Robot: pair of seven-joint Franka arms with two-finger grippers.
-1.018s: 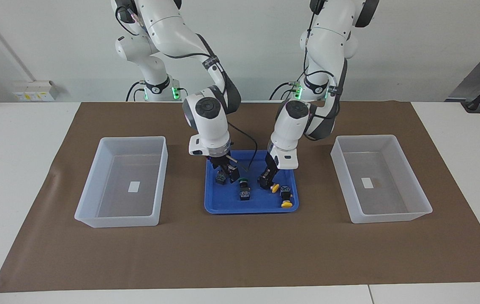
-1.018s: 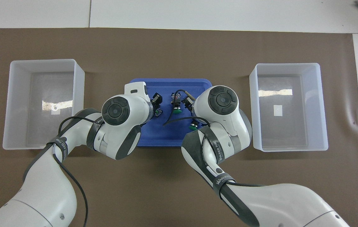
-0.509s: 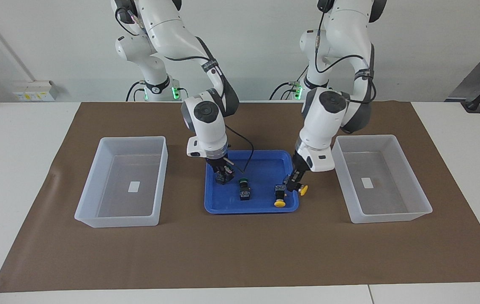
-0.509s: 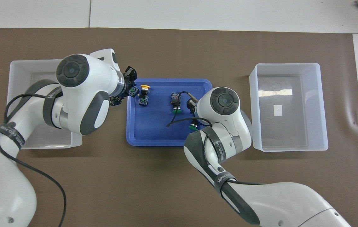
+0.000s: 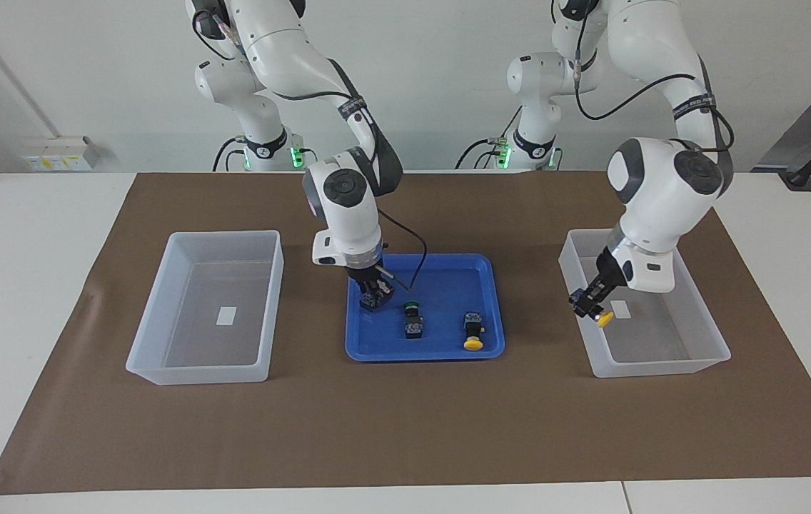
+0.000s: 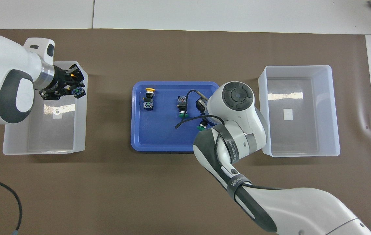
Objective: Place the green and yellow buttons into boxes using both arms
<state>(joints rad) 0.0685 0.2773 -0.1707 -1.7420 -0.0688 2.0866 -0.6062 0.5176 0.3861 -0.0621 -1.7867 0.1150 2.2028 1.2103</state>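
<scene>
My left gripper (image 5: 589,303) is shut on a yellow button (image 5: 603,319) and holds it in the air over the box (image 5: 655,368) at the left arm's end. In the overhead view this gripper (image 6: 71,86) is over that box's rim (image 6: 41,150). My right gripper (image 5: 375,291) is low in the blue tray (image 5: 448,275), shut on a green button (image 5: 370,300) whose cap shows in the overhead view (image 6: 201,127). A second green button (image 5: 412,321) and a second yellow button (image 5: 473,335) lie in the tray. The box (image 5: 155,314) at the right arm's end holds no buttons.
A brown mat (image 5: 405,428) covers the table under the tray and both boxes. The right arm's wrist (image 6: 237,98) covers part of the tray (image 6: 159,137) from above. Bare mat lies between the tray and each box.
My left gripper has lifted a yellow button out of the tray and carried it over the box at its end. My right gripper has stayed at the green button, barely moving.
</scene>
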